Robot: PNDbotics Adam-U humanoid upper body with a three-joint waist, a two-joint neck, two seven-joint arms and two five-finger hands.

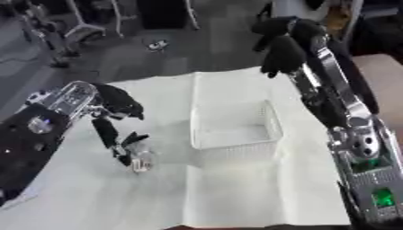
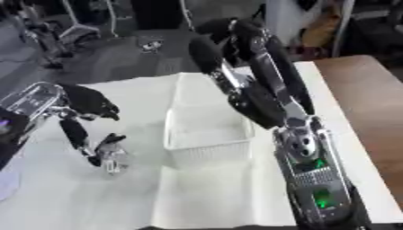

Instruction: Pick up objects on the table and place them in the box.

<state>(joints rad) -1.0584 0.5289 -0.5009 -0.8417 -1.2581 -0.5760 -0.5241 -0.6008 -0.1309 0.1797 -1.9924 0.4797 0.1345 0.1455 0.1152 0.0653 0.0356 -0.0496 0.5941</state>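
Reaching down on the left of the white box [image 1: 236,128], the left hand [image 1: 118,139] has its fingers pointed at the table [image 1: 260,197], and right at their tips sits a small pale, shiny thing [image 1: 141,162]. What it is, I can't make out: just a light, glinting shape on the white cloth. It lies to the left of the box and a touch nearer the robot than the box's near wall, and its long axis can't be read from here.

Now the hand: a long finger runs down toward the object and the thumb sits just beside it, the two angled in as if closing on it. Whether they're actually pinching it or only touching, that can't be settled here.

The left hand is plainly the nearer one. The right hand [image 1: 282,54] hangs high to the right of the box, fingers drooping and relaxed, carrying nothing.

So the coming move looks like a carry to the right: lift, cross the gap, clear the box's left wall. The box shows nothing inside, so the job looks barely started.
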